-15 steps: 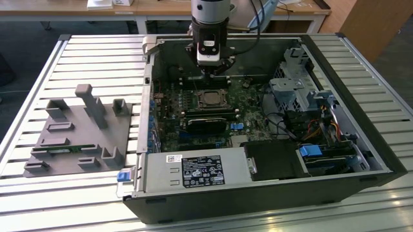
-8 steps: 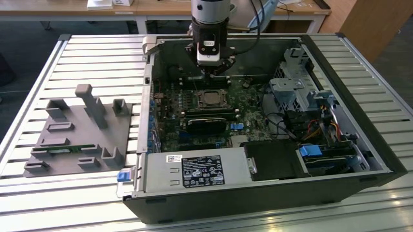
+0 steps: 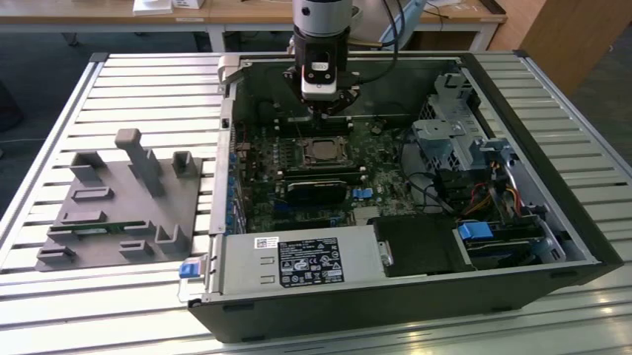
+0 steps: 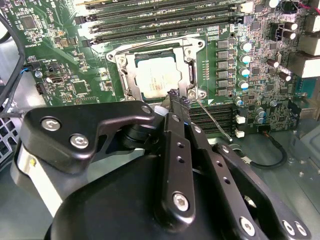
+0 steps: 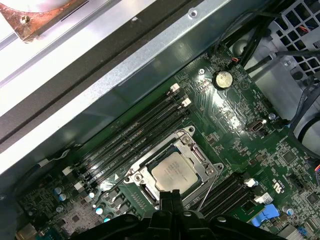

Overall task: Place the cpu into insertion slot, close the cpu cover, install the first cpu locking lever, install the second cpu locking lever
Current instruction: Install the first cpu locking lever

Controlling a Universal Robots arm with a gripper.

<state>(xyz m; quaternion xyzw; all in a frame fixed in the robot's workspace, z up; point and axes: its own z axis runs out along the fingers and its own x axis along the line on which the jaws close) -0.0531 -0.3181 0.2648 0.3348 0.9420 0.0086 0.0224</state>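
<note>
The gripper hangs inside the open computer case, low over the green motherboard. In both wrist views its black fingertips are pressed together with nothing between them. They sit just beside one edge of the insertion slot, at the corner where a thin silver locking lever begins. Whether they touch the metal there I cannot tell.

The cpu lies flat in the insertion slot, silver face up. The cpu cover is down around it, framing the chip. The locking lever runs at an angle away from the socket and out over a bank of long black memory slots. In the first wrist view the same lever crosses next to the gripper. A second bank of memory slots lies on the far side of the cpu, towards the case wall.

In the exterior view a black rectangular block sits just in front of the socket. The labelled power supply fills the near corner. A drive cage with loose cables crowds the exterior view's right. The case rests on a slatted metal worktop, and a grey fixture plate with upright posts lies on the exterior view's left, close beside the case.
</note>
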